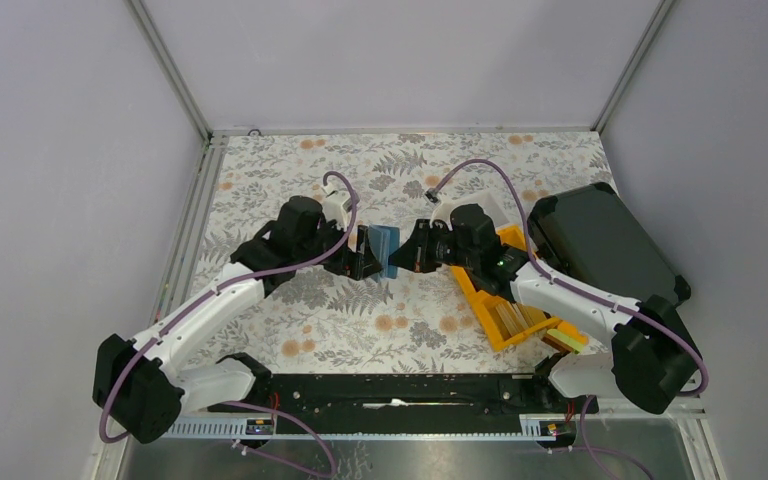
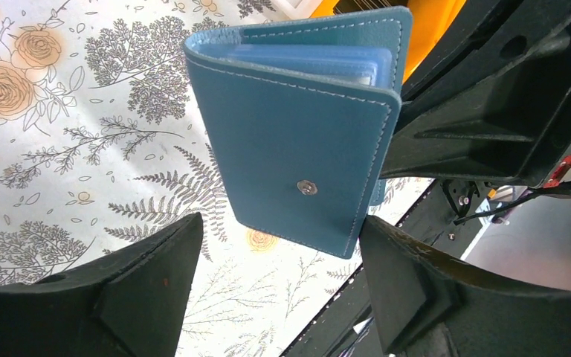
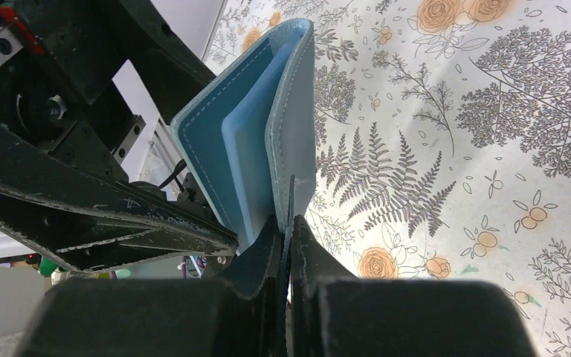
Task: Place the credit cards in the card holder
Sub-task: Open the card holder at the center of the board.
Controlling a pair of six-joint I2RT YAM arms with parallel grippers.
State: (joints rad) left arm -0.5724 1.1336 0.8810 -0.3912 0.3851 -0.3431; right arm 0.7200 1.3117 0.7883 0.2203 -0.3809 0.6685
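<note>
Above the floral-patterned bench, 1 teal-blue soft bifold card holder hangs part-open, 1 flap pinched in the closed right jaws. The left jaws stand open on either side of it. No card shows in its pockets, so I'd judge loading barely begun. Whatever lies in the 1 orange plastic bin is too small to count.

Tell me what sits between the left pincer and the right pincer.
Only the teal card holder. The right pincer is shut on one flap; the left pincer is open, facing its cover. The top view shows all three in line.
</note>
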